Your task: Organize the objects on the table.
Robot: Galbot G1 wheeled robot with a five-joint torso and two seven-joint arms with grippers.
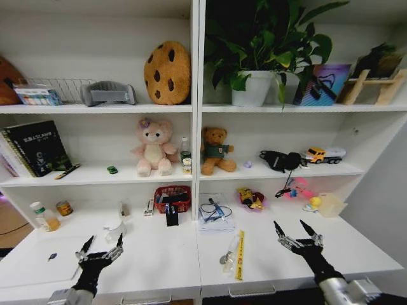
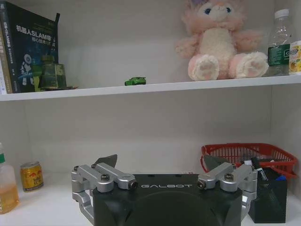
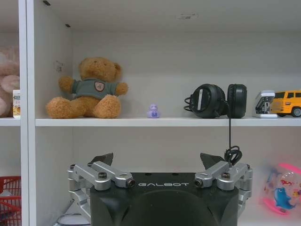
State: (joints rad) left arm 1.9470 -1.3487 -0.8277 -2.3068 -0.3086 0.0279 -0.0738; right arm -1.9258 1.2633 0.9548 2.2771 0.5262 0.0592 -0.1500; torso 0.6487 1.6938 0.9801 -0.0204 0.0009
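Head view — both tools [image 1: 102, 244] [image 1: 294, 229] gape wide, toy car [image 1: 112, 169] shelved beyond the left.

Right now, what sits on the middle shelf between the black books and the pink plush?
In the head view, between the black books and the pink plush lie a dark pen-like stick and the tiny green toy car; otherwise bare shelf.

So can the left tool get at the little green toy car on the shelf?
Probably yes. The left tool is open and well above the table, and the green toy car sits alone near the shelf's front edge with nothing before it.
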